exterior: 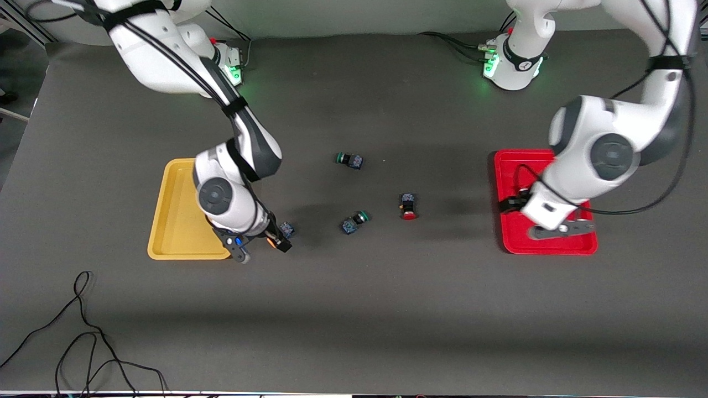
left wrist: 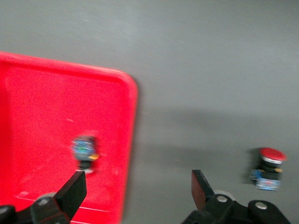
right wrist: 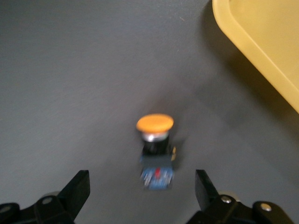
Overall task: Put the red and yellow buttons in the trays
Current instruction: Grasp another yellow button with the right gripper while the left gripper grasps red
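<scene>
A yellow-capped button [exterior: 279,234] lies on the table beside the yellow tray [exterior: 171,221], at the tray's corner nearest the front camera. My right gripper [exterior: 263,249] hangs open just over this button; in the right wrist view the button [right wrist: 156,151] lies ahead of the fingers [right wrist: 77,191], beside the yellow tray [right wrist: 266,46]. My left gripper [exterior: 560,229] is open and empty over the red tray [exterior: 511,243]. In the left wrist view [left wrist: 138,186] a dark-bodied button [left wrist: 85,151] lies in the red tray [left wrist: 42,107]. A red-capped button [exterior: 409,208] lies mid-table, also in the left wrist view [left wrist: 269,168].
Two green-capped buttons lie mid-table, one [exterior: 349,160] farther from the front camera and one [exterior: 354,221] nearer. Black cables [exterior: 83,331] lie on the table near the front edge at the right arm's end.
</scene>
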{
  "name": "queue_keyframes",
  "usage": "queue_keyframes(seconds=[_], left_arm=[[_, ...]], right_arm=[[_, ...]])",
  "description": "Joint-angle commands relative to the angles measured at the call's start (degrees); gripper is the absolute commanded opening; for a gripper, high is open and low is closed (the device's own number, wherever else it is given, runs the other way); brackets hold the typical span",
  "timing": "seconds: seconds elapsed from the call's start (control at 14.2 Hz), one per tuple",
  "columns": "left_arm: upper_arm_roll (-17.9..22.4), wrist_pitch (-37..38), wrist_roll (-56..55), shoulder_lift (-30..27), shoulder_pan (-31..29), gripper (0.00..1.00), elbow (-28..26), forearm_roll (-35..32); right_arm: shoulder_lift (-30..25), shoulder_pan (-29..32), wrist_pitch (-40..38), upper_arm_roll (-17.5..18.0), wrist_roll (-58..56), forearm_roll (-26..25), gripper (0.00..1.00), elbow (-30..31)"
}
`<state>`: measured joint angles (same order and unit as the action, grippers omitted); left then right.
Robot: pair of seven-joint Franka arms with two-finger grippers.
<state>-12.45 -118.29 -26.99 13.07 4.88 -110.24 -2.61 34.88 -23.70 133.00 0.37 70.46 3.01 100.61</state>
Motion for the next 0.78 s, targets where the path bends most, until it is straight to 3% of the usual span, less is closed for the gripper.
queue_keyframes(seconds=[0.0,0.14,0.21,0.28,0.35,0.42,0.71], left_arm=[[0.6,0.1,-11.8,5.1,9.2,1.00,6.2,0.1],[0.6,-1.4,-17.6,9.5,14.8,1.00,10.0,-0.6],[0.7,-4.5,-18.1,11.3,16.9,1.00,10.0,-0.7],[0.8,-8.2,-18.2,13.5,18.6,1.00,9.6,-1.2],[0.8,-10.4,-18.2,15.8,19.3,1.00,9.7,-2.2],[0.7,-12.0,-18.2,18.0,19.7,1.00,9.7,-3.6],[0.7,-17.2,-18.1,24.3,21.0,0.99,9.2,-5.7]], right_arm=[[2.8,0.0,4.7,-0.1,1.9,-2.6,1.00,1.2],[3.8,-0.1,6.0,-0.1,1.9,-2.6,1.00,2.0],[3.8,-0.6,6.0,-0.1,1.7,-2.7,0.86,2.0],[3.6,-0.8,5.9,0.0,1.9,-2.6,0.50,2.0],[3.3,-0.7,5.8,0.0,1.9,-2.6,0.23,1.9],[2.7,-0.6,5.3,0.0,1.4,-2.6,0.04,2.0],[-2.8,1.3,-0.2,-0.5,-2.3,-2.4,0.00,2.9]])
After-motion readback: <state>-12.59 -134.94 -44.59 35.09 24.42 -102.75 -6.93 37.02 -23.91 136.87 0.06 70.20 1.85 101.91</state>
